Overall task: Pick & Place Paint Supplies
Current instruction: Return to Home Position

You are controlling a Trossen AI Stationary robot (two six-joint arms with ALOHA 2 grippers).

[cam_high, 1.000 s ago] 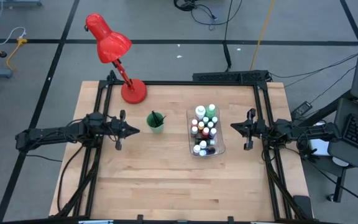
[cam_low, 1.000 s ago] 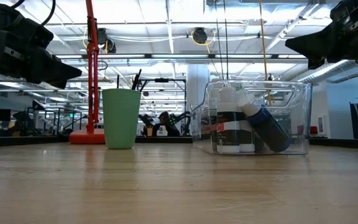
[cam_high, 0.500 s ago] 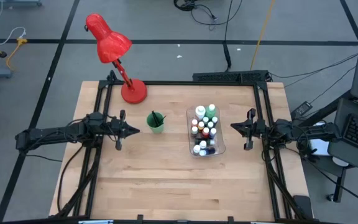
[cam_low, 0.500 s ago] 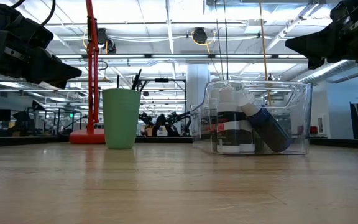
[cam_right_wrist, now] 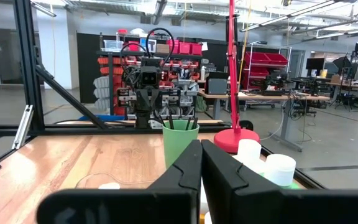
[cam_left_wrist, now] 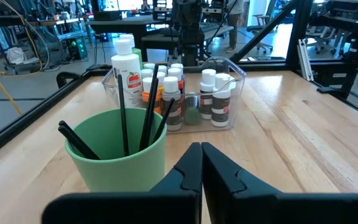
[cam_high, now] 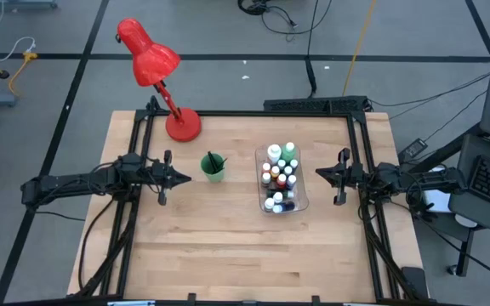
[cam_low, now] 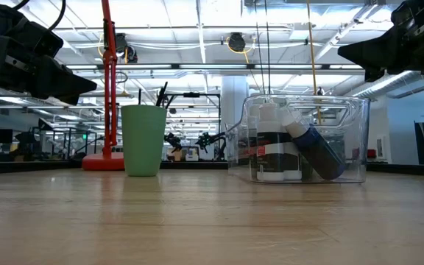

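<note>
Many paint bottles (cam_high: 279, 177) fill clear bin (cam_low: 353, 140); brushes (cam_left_wrist: 124, 112) in green cup (cam_low: 143, 140); left hand (cam_high: 185, 178), right hand (cam_high: 319, 172) closed, empty.

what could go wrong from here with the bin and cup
The blue bottle leans on its neighbours in the crowded transparent bin; a jolt could topple it. The green cup with tall brushes stands ahead of the shut left gripper, so a forward move might tip it. The right gripper hangs shut beside the bin.

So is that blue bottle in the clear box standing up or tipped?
Tipped: the blue bottle leans on an upright bottle inside the clear box, cap uppermost.
</note>
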